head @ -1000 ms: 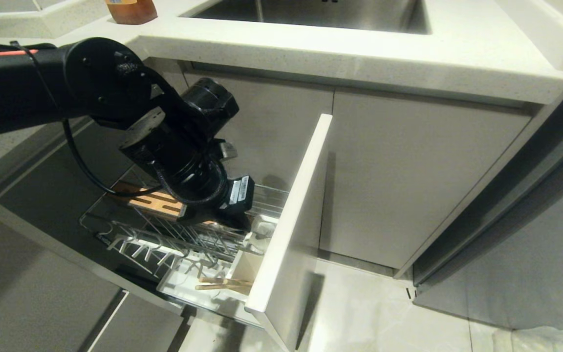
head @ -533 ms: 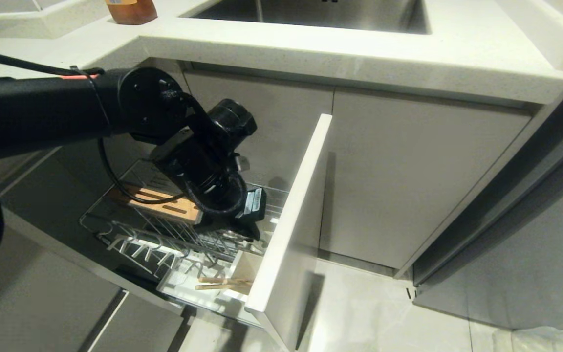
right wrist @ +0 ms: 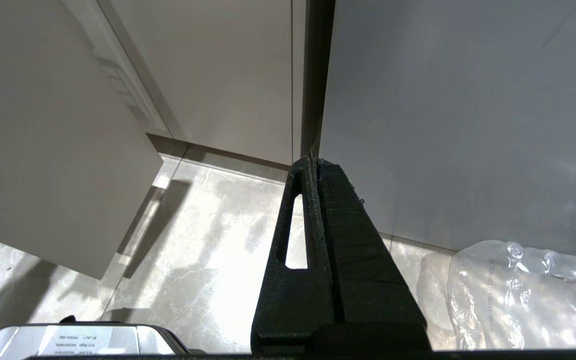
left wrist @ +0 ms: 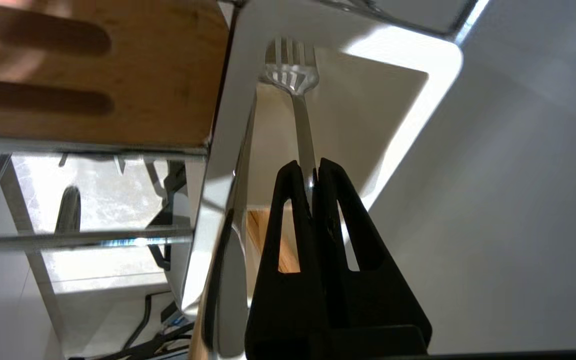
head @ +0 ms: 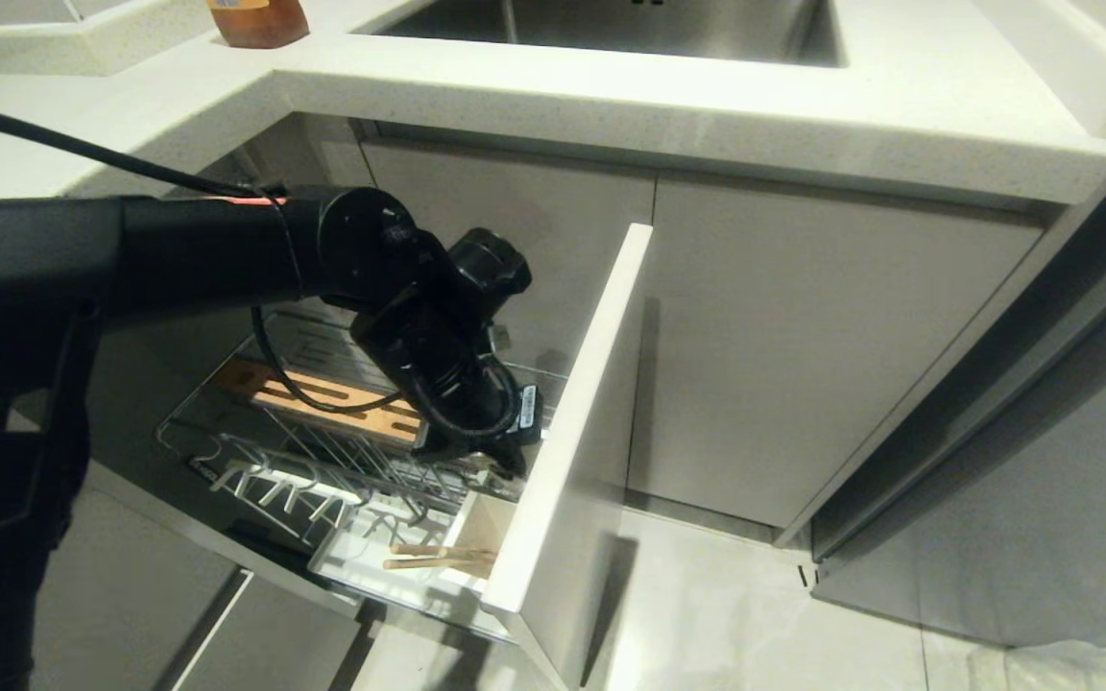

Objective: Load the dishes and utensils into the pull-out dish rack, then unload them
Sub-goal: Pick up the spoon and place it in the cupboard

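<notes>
No legible text or labels.

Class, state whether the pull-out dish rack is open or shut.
Open: the pull-out dish rack stands out from the cabinet, its white front panel forward.

Fork point(left wrist: 295, 100): polished metal. Rack wires point(head: 323, 451): glossy chrome. Slotted strip point(head: 342, 403): matt wood. Front panel point(head: 572, 422): smooth white. Chopsticks point(head: 438, 557): pale wood.

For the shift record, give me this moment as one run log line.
left gripper: shut on fork, over utensil cup | right gripper: shut, parked | chopsticks: in dish rack
</notes>
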Controlling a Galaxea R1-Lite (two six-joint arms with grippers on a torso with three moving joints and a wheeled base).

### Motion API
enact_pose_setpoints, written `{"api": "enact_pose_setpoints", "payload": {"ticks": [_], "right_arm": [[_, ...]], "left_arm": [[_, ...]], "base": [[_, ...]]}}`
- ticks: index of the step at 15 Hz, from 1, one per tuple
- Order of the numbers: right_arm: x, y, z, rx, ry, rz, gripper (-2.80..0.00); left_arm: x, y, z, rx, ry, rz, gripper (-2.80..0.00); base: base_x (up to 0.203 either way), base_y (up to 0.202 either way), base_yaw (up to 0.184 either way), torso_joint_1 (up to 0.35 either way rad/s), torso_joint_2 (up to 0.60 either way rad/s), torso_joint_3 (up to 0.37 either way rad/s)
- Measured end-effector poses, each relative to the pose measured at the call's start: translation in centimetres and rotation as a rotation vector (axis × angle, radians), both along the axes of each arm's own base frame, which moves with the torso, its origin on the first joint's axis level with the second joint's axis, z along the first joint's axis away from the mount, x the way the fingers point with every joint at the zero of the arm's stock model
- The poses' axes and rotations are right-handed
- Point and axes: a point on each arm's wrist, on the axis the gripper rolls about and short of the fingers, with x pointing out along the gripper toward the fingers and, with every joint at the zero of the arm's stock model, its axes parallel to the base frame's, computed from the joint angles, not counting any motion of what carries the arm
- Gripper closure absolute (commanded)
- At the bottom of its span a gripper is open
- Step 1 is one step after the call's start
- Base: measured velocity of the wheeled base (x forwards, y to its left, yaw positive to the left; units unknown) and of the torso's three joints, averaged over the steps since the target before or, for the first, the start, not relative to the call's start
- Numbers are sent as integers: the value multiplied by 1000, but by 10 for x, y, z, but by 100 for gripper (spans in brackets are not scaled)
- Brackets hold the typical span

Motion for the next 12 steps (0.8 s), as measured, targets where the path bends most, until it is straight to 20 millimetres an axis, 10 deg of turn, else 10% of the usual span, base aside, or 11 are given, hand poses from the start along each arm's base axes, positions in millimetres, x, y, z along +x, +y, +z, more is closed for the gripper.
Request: {"api": "enact_pose_setpoints", "payload": {"ticks": [5,6,12], "right_arm": [[0,0,0,0,-1,0,0],[0,0,0,0,0,0,0],[0,0,0,0,0,0,0]], "left_arm": [[3,-1,-5,19,4,5,0],[3,-1,-5,20,5,5,-280],[-3,2,6,11,-23,11,-280]], "base": [[0,0,0,0,0,0],[0,0,0,0,0,0],[0,0,0,0,0,0]]}}
